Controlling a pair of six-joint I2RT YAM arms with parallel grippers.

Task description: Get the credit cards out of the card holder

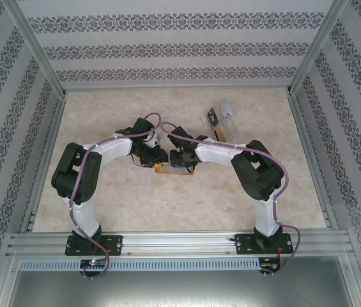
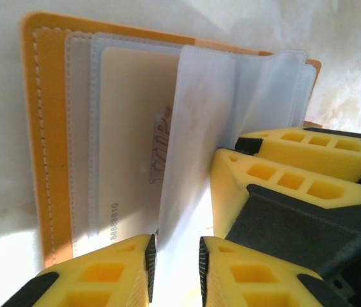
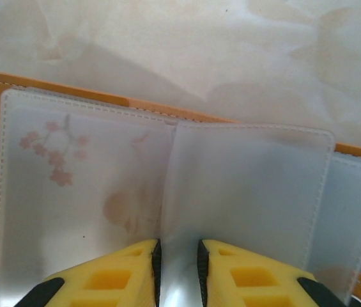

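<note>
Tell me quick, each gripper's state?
Left gripper: narrowly open, straddling a clear pocket of the card holder.
Right gripper: narrowly open, straddling a pocket edge.

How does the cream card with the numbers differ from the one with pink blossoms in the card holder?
The cream card carries printed numbers and script lettering; the blossom card carries a pink flowering branch. The cream card looks yellowish; the blossom card looks pale grey-white. Both sit inside frosted pockets of the card holder.
</note>
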